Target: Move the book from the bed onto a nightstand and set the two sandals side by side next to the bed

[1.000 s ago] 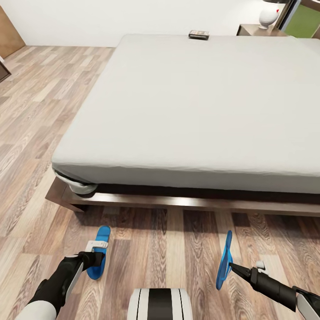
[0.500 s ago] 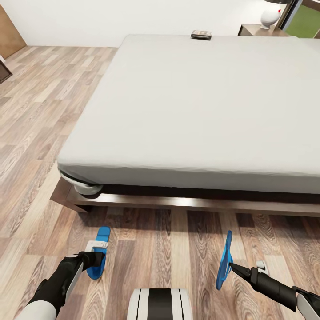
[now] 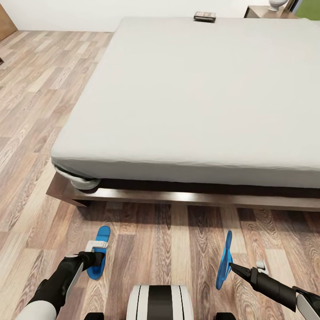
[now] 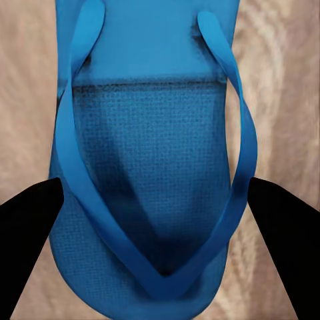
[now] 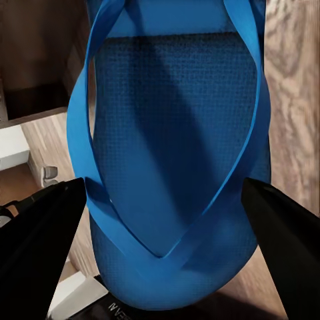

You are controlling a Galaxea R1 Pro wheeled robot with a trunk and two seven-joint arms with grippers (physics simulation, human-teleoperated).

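One blue sandal [image 3: 99, 255] [image 4: 153, 133] hangs flat just above the wood floor, with my left gripper [image 3: 91, 259] [image 4: 157, 247] shut across its width. The other sandal [image 3: 224, 260] [image 5: 173, 120] stands on edge, and my right gripper [image 3: 231, 266] [image 5: 167, 247] is shut on it. Both are in front of the foot of the bed [image 3: 191, 98], a short way from its dark frame. The book [image 3: 205, 16] lies at the mattress's far edge. A nightstand [image 3: 264, 11] stands past the bed's far right corner.
A white lamp base [image 3: 276, 4] sits on the nightstand. Bare plank floor [image 3: 35, 111] runs along the bed's left side. The bed frame's corner [image 3: 60, 193] juts out at the left. My white and black trunk [image 3: 160, 304] shows between the arms.
The whole view has shifted: the bed sits slightly higher and the far wall has slid partly out of frame. Both grippers and their sandals keep the same places in the picture.
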